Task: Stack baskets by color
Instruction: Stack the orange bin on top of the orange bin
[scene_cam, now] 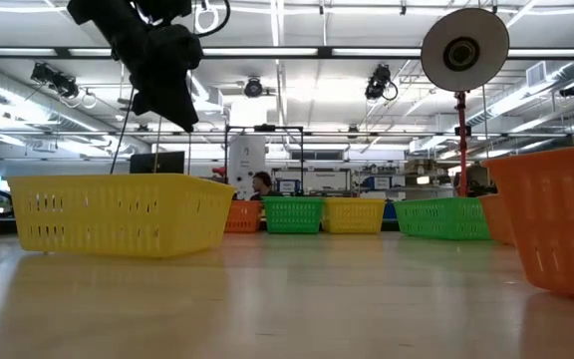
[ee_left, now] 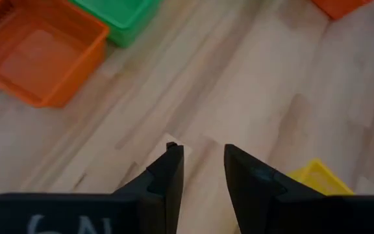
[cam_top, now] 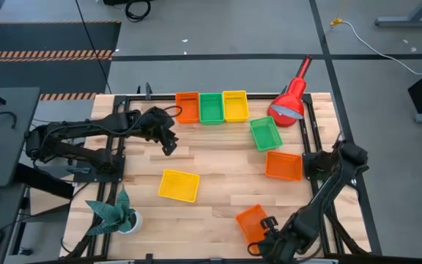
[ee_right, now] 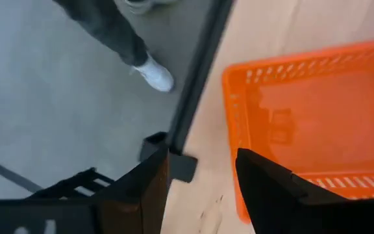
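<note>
Back row: orange basket, green basket and yellow basket side by side, touching, at the bench's far edge.
Loose baskets: a green one and an orange one toward the right; a yellow one left of centre; an orange one at the near edge.
Right gripper: jaws spread, empty, beside the near orange basket.
Left gripper: above bare wood near the back row, jaws partly apart, empty.
Lamp: red, far right corner.
Plant: near left corner.
</note>
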{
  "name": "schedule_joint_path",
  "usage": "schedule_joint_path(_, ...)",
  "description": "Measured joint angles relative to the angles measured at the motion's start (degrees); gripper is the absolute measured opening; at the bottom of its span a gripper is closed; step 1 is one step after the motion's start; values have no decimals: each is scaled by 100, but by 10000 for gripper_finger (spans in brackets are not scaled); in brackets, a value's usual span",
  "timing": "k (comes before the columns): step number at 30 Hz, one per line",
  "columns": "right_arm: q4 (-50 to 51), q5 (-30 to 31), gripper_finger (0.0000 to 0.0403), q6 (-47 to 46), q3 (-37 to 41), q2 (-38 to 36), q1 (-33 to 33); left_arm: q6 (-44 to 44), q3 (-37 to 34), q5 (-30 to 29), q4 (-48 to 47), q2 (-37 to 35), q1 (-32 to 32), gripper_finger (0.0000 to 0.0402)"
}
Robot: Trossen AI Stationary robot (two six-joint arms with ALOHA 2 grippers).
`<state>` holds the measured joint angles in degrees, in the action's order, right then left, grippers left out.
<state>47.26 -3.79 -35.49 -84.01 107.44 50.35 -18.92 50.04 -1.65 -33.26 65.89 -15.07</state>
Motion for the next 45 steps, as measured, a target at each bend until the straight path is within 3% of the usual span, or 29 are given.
schedule_joint_path(8, 55, 327, 141, -244, 0, 593, -82, 1, 0, 2, 72, 0, 414, 117)
schedule_joint_path(16, 318, 857, 22, 170, 0, 666, -626, -104, 0, 2, 281, 2, 577, 117)
schedule_joint_path(18, 331, 896, 14, 593, -4, 666, -839, -109, 0, 2, 273, 2, 604, 117)
schedule_joint_path(23, 398, 1290, 35, 1525, -4, 666, -1526, -120, -1, 2, 256, 2, 705, 117)
schedule_joint_path(28, 24, 1213, 24, 2382, -2, 668, -2263, -146, -2, 2, 250, 3, 899, 117)
schedule_joint_path(32, -324, 1082, 26, 2502, -2, 668, -2781, -235, -2, 4, 245, 4, 1097, 117)
schedule_joint_path(42, -825, -200, 132, 2496, 7, 437, -3632, -1153, -2, 1, 320, 4, 1652, 117)
schedule_joint_path(45, -696, -104, 144, 2334, 7, 65, -3683, -1217, -7, -37, 727, 51, 1910, 117)
